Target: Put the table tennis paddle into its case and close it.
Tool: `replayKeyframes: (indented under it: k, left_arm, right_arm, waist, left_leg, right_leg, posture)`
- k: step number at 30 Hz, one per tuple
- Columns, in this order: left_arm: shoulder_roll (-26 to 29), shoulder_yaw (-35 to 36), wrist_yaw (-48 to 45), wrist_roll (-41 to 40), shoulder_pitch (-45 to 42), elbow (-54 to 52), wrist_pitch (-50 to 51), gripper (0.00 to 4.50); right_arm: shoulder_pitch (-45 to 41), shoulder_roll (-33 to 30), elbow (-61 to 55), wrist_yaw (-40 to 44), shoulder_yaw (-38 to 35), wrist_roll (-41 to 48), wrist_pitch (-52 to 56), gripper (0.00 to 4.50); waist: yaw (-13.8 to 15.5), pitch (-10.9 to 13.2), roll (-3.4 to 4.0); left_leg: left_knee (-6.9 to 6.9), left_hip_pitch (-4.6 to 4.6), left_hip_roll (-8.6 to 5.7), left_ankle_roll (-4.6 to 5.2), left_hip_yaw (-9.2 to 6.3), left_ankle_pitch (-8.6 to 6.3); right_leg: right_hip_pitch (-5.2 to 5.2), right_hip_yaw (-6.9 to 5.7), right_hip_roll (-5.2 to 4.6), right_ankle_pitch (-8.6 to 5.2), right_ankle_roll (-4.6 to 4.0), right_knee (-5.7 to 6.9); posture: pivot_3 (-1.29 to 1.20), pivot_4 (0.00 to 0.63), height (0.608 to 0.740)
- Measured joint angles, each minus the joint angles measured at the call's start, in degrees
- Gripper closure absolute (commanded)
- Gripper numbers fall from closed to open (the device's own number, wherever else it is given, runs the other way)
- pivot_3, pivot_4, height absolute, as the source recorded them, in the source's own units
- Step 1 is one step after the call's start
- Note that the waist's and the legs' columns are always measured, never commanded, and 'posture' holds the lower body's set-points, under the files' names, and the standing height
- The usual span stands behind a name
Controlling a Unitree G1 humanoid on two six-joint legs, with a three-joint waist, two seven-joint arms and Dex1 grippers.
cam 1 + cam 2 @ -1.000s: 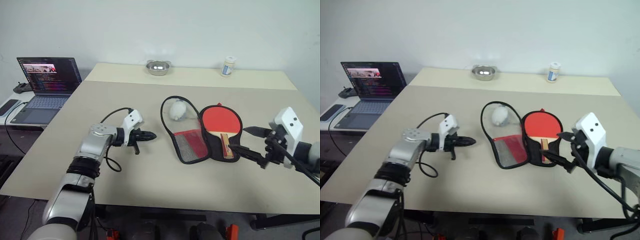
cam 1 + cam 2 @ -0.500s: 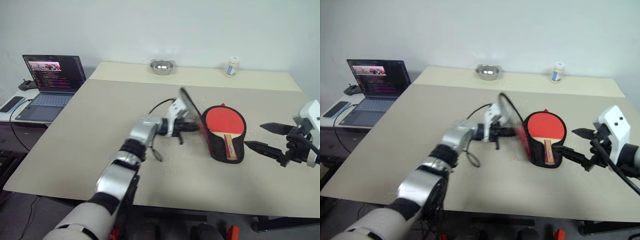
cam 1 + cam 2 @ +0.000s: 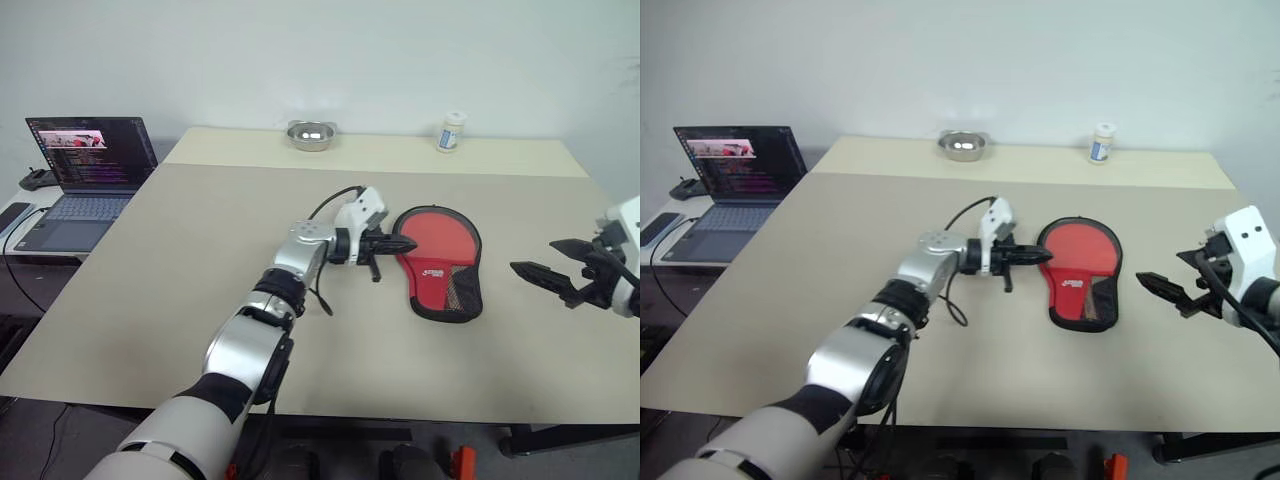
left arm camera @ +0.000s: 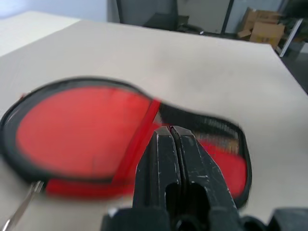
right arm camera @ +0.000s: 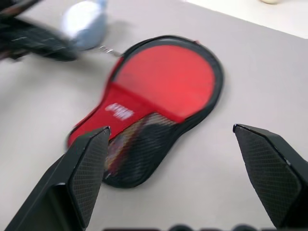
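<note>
Moved since earlier: case (image 3: 437, 262) flap now folded over, covering the paddle.
Head view: my left tool (image 3: 396, 244), pinched empty, touches its edge; right tool (image 3: 549, 259) gapes, well apart.
Left wrist: worktop (image 4: 144, 57); zip seemingly undone.

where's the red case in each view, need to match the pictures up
Left eye view: the case lies right of centre on the table, beside the left end effector.
Right eye view: right of centre.
Left wrist view: across the middle, behind the shut fingers.
Right wrist view: centre, between the open fingers.
Shared landmark: its black mesh pocket.
</note>
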Motion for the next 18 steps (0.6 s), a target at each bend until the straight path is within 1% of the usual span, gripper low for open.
replayKeyframes:
  k: [4, 8, 11, 18]
  left_arm:
    - [5.2, -0.4, -6.4, -3.0, 6.8, -15.3, 7.5, 4.44]
    - [11.0, -0.5, -7.2, -3.9, 12.0, -25.5, 12.2, 4.44]
    - [12.7, -0.4, -6.2, -4.4, 13.4, -28.4, 14.3, 4.44]
    - [13.3, -0.5, -4.7, -4.7, 13.9, -30.4, 15.5, 4.44]
  right_arm:
    - [-3.9, 4.0, 8.0, -1.4, 8.1, -4.4, -4.1, 0.00]
    - [-7.0, 6.8, 17.5, -0.8, 14.8, -9.8, -10.1, 0.00]
    - [-8.6, 8.3, 23.9, -0.3, 17.2, -13.0, -14.1, 0.00]
    - [-12.2, 11.7, 35.7, 1.4, 21.4, -18.6, -20.6, 0.00]
  waist:
    - [0.0, 0.0, 0.02]
    - [0.0, 0.0, 0.03]
    - [0.4, 0.0, 0.04]
    - [0.2, 0.0, 0.05]
  left_leg:
    - [0.02, -0.01, 0.00, -0.01, 0.05, 0.01]
    - [0.06, 0.00, -0.01, -0.01, 0.07, 0.01]
    - [0.08, -0.01, -0.03, 0.00, 0.05, 0.01]
    - [0.07, 0.00, -0.02, -0.01, 0.08, 0.01]
  right_leg:
    - [0.00, 0.05, -0.01, 0.00, -0.01, -0.03]
    - [0.01, 0.05, -0.02, 0.01, -0.01, 0.02]
    - [0.04, -0.01, -0.05, 0.01, 0.00, 0.04]
    - [0.03, 0.00, -0.05, 0.01, -0.01, 0.04]
  posture:
    - [0.00, 0.150, 0.740]
    - [0.00, 0.150, 0.740]
    - [0.00, 0.150, 0.740]
    - [0.00, 0.150, 0.740]
